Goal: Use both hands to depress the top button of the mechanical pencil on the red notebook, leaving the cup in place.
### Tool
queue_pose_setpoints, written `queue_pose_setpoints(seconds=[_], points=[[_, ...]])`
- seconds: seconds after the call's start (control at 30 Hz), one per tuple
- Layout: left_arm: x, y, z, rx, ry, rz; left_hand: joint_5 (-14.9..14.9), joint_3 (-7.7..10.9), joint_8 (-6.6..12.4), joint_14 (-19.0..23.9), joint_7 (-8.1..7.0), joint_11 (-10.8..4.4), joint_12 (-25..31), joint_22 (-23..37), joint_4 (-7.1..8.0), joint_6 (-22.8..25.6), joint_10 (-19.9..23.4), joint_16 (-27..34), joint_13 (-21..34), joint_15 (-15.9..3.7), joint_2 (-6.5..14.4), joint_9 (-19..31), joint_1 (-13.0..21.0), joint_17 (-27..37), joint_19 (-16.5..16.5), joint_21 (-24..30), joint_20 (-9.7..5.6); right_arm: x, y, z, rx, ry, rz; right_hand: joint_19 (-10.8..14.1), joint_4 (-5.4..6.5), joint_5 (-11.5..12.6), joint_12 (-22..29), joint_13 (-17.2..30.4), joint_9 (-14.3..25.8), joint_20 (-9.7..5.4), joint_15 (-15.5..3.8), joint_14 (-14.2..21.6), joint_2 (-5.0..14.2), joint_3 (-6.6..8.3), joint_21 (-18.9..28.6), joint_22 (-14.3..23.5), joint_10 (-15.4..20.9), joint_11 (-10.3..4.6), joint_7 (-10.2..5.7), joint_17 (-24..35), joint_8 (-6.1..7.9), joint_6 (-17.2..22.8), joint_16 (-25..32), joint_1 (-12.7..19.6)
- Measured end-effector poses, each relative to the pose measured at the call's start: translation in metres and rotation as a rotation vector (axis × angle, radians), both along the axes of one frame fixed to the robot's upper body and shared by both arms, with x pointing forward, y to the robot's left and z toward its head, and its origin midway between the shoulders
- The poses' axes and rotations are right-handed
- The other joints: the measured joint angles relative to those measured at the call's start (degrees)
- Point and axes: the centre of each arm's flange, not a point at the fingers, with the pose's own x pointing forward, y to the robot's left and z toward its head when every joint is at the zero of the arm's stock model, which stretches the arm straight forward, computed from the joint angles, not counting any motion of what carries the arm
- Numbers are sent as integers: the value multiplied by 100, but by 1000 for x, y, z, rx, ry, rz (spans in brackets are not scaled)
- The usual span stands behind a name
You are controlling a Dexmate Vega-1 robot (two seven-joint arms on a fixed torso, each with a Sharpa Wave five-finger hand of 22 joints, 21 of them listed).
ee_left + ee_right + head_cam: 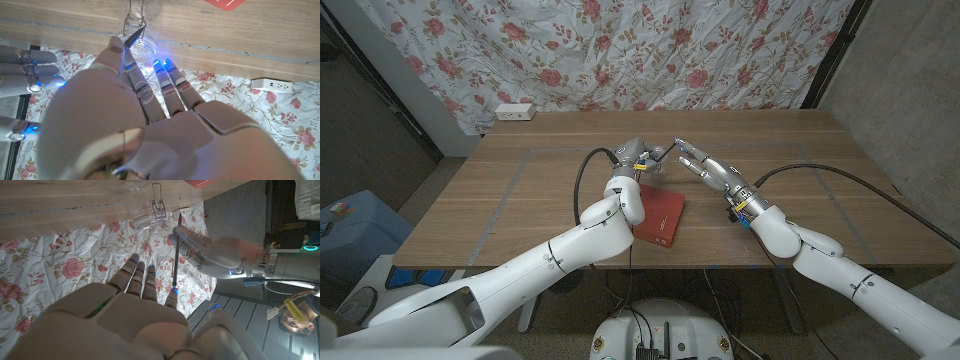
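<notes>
Worked at a wooden worktop (pixel 520 200) before a floral cloth (pixel 620 50). Gripped the mechanical pencil (pixel 175 255) in the left robot hand (pixel 638 157), raised off the red notebook (pixel 660 218) and near its far edge. Kept the right robot hand (pixel 705 168) released, fingers stretched toward the left one, grasping nothing. Judged the step as the approach to the press: pencil already presented, button not plainly pushed. Called next for a short, straight push along the pencil's axis with one right fingertip, with a firm left grip against slipping and no sweep toward the clear cup (pixel 145 215) standing just beyond. Could not tell whether the right fingertip already touched the pencil's end. Could not make out the button itself.
</notes>
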Motion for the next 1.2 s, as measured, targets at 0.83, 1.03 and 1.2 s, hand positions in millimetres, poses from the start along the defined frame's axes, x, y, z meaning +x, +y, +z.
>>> queue_pose_setpoints(seconds=[0.83, 1.03, 1.2], points=[[0, 0, 2, 6, -6, -9, -3, -46, -1, 10, 0, -1, -16, 0, -1, 0, 0, 0, 1, 10, -25, 5, 23, 0, 0, 0, 0, 0, -7, 2, 14, -8, -7, 0, 0, 0, 0, -21, -1, 0, 0, 1, 0, 0, 0, 0, -29, -13, 20, 0, 0, 18, 0, 0], [0, 0, 1, 6, -6, -8, -4, -46, -1, 10, 0, -1, -11, 0, -1, 0, 0, 0, 0, 10, -25, 3, 23, 0, 0, 0, 0, 0, -8, 2, 17, -6, -9, 1, 0, 0, 0, -21, -1, 0, 0, 1, 0, 0, 0, 0, -29, -13, 20, 0, 0, 17, 0, 0], [0, 0, 1, 5, -7, -7, -4, -46, -1, 10, 0, -1, -11, 0, -1, 0, 0, 0, -1, 10, -25, 1, 23, 0, 0, 0, 0, 0, -9, 2, 21, -4, -10, 1, 0, 0, 0, -20, -2, 0, 0, 1, 0, -1, 0, 0, -28, -13, 20, -1, -29, 17, 0, 0]])
